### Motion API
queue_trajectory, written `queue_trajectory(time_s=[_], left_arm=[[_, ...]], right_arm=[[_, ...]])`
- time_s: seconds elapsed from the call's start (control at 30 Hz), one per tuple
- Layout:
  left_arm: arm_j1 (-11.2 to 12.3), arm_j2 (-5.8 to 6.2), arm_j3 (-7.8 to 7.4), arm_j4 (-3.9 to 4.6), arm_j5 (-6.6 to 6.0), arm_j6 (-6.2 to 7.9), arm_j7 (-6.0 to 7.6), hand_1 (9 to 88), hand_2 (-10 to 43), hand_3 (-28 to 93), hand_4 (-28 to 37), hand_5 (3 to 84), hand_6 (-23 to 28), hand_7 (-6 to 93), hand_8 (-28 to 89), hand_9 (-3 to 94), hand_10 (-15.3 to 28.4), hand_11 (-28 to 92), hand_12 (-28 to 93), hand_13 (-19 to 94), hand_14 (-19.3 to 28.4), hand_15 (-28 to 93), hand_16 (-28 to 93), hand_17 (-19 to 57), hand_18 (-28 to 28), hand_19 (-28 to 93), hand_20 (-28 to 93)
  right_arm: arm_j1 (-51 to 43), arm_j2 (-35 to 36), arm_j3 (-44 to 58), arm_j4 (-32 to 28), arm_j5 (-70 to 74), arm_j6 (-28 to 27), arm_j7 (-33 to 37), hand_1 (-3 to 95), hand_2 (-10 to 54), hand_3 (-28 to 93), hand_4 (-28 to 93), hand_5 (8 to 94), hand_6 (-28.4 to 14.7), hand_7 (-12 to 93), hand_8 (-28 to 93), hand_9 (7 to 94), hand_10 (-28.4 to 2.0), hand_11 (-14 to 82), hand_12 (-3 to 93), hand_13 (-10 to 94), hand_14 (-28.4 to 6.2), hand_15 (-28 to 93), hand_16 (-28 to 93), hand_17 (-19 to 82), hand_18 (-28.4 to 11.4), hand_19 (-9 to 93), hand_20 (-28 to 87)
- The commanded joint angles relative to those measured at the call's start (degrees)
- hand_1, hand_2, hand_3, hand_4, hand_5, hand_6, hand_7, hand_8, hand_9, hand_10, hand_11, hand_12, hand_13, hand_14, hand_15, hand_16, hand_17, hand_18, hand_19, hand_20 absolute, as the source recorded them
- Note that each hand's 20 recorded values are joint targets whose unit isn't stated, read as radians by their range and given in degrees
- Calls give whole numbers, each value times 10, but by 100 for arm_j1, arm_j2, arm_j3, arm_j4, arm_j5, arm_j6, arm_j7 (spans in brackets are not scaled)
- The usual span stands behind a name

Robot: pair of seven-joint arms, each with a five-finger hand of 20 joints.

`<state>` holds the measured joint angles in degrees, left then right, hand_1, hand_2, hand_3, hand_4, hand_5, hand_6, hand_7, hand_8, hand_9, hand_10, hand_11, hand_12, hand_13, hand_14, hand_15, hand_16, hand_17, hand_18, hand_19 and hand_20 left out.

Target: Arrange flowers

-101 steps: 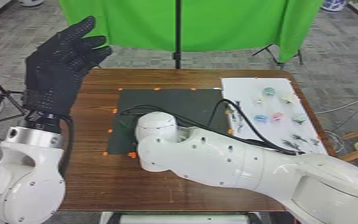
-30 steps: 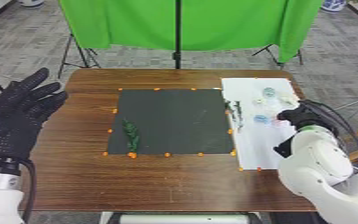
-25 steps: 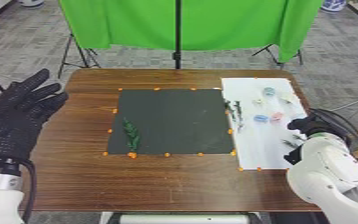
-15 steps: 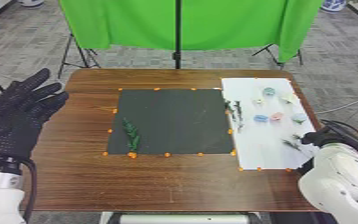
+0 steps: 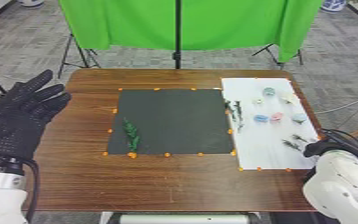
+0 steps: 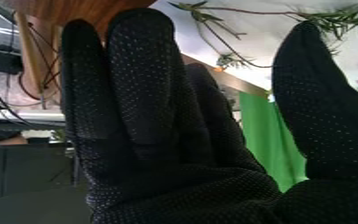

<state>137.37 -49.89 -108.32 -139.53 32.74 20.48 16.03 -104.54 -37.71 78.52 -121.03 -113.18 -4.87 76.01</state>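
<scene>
Your right hand (image 5: 321, 148) is at the right edge of the white sheet (image 5: 258, 137), near small green sprigs (image 5: 291, 144); it is wide, the fingers straight. Your left hand (image 5: 23, 114) is also wide, at the left side of the counter (image 5: 180, 187). The flowers (image 5: 277, 117) lie on the sheet, and one leafy stem (image 5: 131, 134) lies on the dark mat (image 5: 175, 120).

Left hand (image 5: 17, 120) and right hand (image 5: 325, 145) open, well apart

Left arm (image 5: 1, 192) comes in at left; its hand points forward, fingers loose. Right arm (image 5: 340, 175) enters lower right. Wrist view: fingers (image 6: 144, 75) extended, thumb (image 6: 313, 100) stands apart.
</scene>
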Motion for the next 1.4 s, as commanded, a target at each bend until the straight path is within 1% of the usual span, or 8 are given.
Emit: queue_trajectory(time_s=[0.03,0.17,0.3,0.43,0.53,0.97,1.17,1.4], left_arm=[[61,-33,46,63,-47,36,5,209,100,765,-283,378,108,128,-85,317,206,293,107,235,273,524,-101,-94,237,583,88],[29,-25,63,78,-49,13,-27,210,100,766,-283,378,108,128,-86,318,206,294,107,236,273,525,-101,-94,237,582,89],[3,-25,88,88,-47,14,-39,210,100,767,-283,378,109,127,-86,318,206,296,107,236,273,525,-101,-94,237,583,90],[47,-30,68,81,-57,11,-13,211,100,768,-283,378,109,127,-85,319,207,297,107,236,272,525,-102,-94,237,582,90],[36,-35,72,83,-49,12,-22,211,100,767,-283,379,109,127,-85,319,207,298,107,236,273,525,-102,-94,236,582,90],[73,-49,39,58,-40,29,-11,211,101,767,-283,379,109,127,-86,319,207,299,106,236,272,525,-103,-94,236,582,91],[125,-24,-14,12,-31,52,19,211,101,768,-283,379,109,127,-86,319,207,299,106,237,272,526,-102,-94,236,582,91],[84,-14,-85,-34,29,39,-90,212,101,768,-282,379,110,127,-85,319,208,300,105,236,273,526,-103,-94,236,582,91]], right_arm=[[265,197,-401,222,-210,74,-92,372,-63,699,-198,508,-109,62,-77,658,-230,190,135,722,-145,625,121,529,-197,932,-230],[414,306,-741,356,-406,96,-182,406,-78,696,-205,556,-62,89,-90,690,-191,194,138,734,-128,617,120,527,-194,932,-229],[587,314,-1034,478,-532,187,-215,449,-95,699,-230,610,-42,106,-101,720,-165,197,143,747,-110,613,130,512,-192,932,-166],[778,351,-1321,625,-671,336,-236,526,-95,665,-277,735,-27,126,-13,821,-115,156,210,785,-84,601,152,500,-187,932,-41],[791,405,-1441,668,-850,559,-279,576,-95,625,-282,819,-13,139,26,899,-98,134,259,814,-67,583,169,501,-186,932,36],[908,617,-1586,494,-1361,1624,-423,583,-95,651,-283,878,1,159,58,937,-88,221,236,875,-40,556,191,521,-174,932,125],[1393,627,-1848,119,-1600,1772,-511,577,-95,670,-283,886,0,163,63,937,-89,247,230,882,-40,553,200,529,-173,932,146],[2767,283,-2831,-114,-1480,1574,-774,574,-95,684,-283,891,-2,163,70,937,-91,264,220,889,-40,550,209,532,-175,932,167]])
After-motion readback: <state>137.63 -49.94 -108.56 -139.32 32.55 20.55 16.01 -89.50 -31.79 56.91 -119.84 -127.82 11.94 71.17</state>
